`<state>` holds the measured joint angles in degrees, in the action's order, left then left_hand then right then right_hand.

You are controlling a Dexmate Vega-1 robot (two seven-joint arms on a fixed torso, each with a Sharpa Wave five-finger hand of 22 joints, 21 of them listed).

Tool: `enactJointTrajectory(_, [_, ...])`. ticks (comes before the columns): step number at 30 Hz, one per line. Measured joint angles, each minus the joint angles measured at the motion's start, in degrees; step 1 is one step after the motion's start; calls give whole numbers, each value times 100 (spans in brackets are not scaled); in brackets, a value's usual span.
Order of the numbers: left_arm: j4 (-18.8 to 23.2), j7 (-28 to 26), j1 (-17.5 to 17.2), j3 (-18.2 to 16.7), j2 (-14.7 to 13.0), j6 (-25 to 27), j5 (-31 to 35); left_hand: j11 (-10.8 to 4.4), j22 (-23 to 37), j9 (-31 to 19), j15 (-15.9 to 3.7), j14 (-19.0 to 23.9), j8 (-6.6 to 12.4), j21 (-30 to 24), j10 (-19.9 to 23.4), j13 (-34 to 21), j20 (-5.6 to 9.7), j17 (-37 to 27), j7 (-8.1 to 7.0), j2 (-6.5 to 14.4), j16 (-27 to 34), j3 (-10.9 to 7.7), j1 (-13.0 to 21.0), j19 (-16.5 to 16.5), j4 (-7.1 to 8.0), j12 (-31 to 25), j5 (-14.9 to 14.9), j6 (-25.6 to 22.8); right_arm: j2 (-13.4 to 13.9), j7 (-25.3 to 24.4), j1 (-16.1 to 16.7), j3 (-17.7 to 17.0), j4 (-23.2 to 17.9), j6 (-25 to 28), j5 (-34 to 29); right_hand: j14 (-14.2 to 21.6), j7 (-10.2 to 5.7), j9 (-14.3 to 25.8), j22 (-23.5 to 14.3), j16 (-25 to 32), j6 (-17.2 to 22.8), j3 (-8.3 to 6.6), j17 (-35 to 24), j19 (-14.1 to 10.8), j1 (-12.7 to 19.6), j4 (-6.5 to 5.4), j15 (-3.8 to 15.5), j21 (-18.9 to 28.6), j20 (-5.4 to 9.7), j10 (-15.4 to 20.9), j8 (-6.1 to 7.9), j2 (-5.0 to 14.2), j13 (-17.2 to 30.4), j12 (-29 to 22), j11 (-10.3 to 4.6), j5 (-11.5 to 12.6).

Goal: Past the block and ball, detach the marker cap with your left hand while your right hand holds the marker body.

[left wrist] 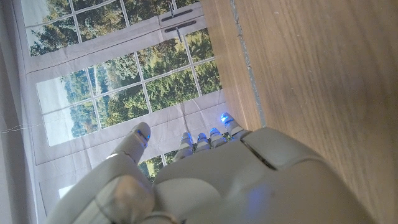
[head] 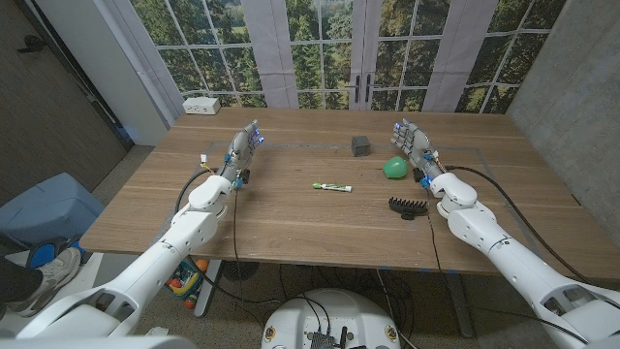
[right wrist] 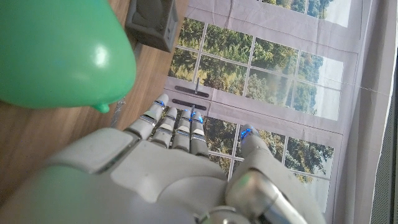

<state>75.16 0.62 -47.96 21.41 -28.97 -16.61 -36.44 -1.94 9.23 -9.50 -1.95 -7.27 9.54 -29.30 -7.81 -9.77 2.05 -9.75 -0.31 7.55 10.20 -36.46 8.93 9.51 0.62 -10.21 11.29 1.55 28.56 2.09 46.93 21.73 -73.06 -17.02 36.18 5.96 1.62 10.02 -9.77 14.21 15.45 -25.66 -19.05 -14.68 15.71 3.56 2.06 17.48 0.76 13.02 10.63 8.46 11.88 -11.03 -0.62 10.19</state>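
Head view: marker (head: 332, 186) mid-table — ball (head: 394, 168), block (head: 360, 145), comb (head: 409, 206) nearby; both robot hands released.

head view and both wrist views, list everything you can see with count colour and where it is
marker: 1, white body with green ends, lying at the table's middle
ball: 1, green, right of middle, next to the right robot hand
block: 1, dark grey, beyond the marker, toward the far edge
comb-like toothed thing: 1, black, right of the marker, toward the near edge
box: 1, white, far left corner of the table
table: 1, brown wood
bin: 1, blue-grey, on the floor left of the table
left robot hand: 1, white-grey, fingers apart, holding nothing, left part of the table
right robot hand: 1, white-grey, fingers apart, holding nothing, beside the ball
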Motion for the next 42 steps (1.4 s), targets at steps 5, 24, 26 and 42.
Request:
enactJointTrajectory(5, [69, -80, -21, 0, 0, -1, 56, 0, 0, 0, 0, 0, 0, 0, 0, 0, 0, 0, 0, 0, 0, 0, 0, 0, 0, 0, 0, 0, -25, -13, -63, 29, 66, -59, -92, 0, 0, 0, 0, -1, 0, -43, 19, -36, 45, 43, 0, 0, 36, 0, 0, -45, -17, 0, 0, 0])
enactJointTrajectory(24, [249, -300, -175, -16, -69, -33, 178, 0, -2, 1, 0, 0, 21, 49, 1, 1, 0, 1, -31, 0, 0, -41, 0, -1, -41, -12, 0, 30, 340, -927, 211, 155, -708, 22, -1080, 237, 62, 26, 1, -3, 61, -167, 173, -159, 453, 408, 26, -41, -5, 124, 0, -29, -46, -22, 43, 67])
enactJointTrajectory(26, [250, -300, -177, -16, -74, -33, 178, 0, -1, 1, 0, 0, 21, 49, 1, 1, -12, 1, -31, 0, 0, -39, 0, -13, -43, -40, 0, 30, 340, -1046, 211, 155, -708, 80, -1208, 261, 62, 26, 1, -3, 61, -171, 178, -182, 453, 458, 5, -41, -28, 142, 0, -29, -46, -44, 61, 107])
enactJointTrajectory(42, [374, -295, -230, 20, -158, -75, 308, 0, 26, 2, -20, 22, 43, 92, 1, 2, 0, 2, -10, 0, 0, -31, -1, -105, -97, -39, 0, 6, 899, -1875, 655, 240, -1938, 662, -2484, 329, 9, 25, -25, 42, 113, -217, 177, -221, 604, 554, 19, -84, -26, 195, 45, 0, -45, -45, 52, 155])
